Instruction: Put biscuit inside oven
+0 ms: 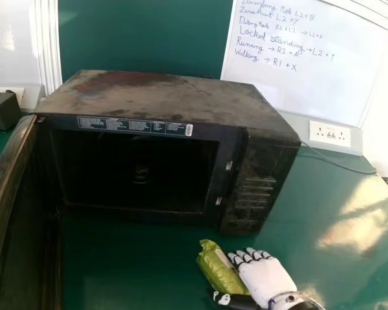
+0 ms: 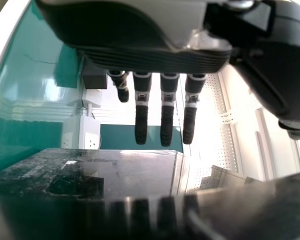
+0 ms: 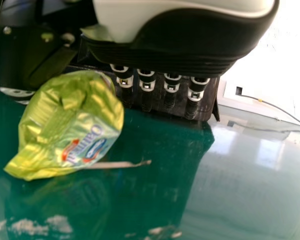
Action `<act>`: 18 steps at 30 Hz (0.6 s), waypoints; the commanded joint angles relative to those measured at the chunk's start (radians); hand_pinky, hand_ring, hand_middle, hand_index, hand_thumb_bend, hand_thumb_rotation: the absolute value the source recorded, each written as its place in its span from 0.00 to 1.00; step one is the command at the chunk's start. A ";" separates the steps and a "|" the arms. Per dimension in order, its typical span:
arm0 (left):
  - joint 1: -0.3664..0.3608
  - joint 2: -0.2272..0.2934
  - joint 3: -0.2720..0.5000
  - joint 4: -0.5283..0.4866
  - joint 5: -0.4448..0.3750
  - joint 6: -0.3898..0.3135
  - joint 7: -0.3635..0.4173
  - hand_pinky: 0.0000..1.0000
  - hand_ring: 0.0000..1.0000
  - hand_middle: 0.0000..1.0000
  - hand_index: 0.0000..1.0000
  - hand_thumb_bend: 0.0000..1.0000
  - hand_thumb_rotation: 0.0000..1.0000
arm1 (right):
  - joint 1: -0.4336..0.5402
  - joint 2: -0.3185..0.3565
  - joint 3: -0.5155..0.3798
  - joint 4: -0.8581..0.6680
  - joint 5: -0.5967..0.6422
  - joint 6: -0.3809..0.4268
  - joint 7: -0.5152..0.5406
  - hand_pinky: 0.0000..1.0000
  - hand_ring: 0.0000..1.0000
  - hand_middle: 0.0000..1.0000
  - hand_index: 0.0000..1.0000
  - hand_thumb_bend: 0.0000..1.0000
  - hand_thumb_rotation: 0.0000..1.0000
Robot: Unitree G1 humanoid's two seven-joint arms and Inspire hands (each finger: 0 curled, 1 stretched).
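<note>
A green biscuit packet (image 1: 220, 270) lies just left of the robot's right hand (image 1: 266, 278), fingers extended; beyond that hand stands the oven (image 1: 161, 97) (door (image 1: 14, 187) open). The left hand (image 2: 140, 57) is unclenched.

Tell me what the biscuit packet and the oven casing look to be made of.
The biscuit packet looks like thin, glossy printed plastic film, perhaps foil-lined: it shines along its crinkled folds. The oven casing is probably dark painted sheet metal, going by its broad flat top and crisp edges; its finish is dull and smudged, which leaves the material less certain.
</note>
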 commanded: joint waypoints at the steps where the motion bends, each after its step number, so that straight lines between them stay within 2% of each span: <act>1: 0.000 -0.009 -0.006 0.002 0.000 -0.012 0.000 0.64 0.71 0.75 0.74 0.91 0.88 | -0.009 0.009 0.013 0.028 -0.011 0.010 -0.014 0.93 0.99 1.00 1.00 0.84 0.93; 16: 0.010 -0.008 -0.003 0.000 0.012 -0.018 0.003 0.66 0.73 0.76 0.77 0.88 0.86 | -0.041 0.037 0.066 0.107 -0.024 0.048 -0.059 0.93 0.99 1.00 1.00 0.81 0.91; 17: 0.016 -0.010 -0.002 -0.005 0.022 -0.012 0.010 0.67 0.73 0.76 0.77 0.88 0.85 | -0.043 0.038 0.069 0.111 -0.023 0.048 -0.063 0.93 0.98 1.00 1.00 0.80 0.89; 18: 0.026 -0.014 -0.001 -0.015 0.035 -0.001 0.022 0.67 0.73 0.77 0.77 0.88 0.85 | -0.044 0.038 0.071 0.115 -0.023 0.049 -0.067 0.91 0.97 1.00 1.00 0.80 0.83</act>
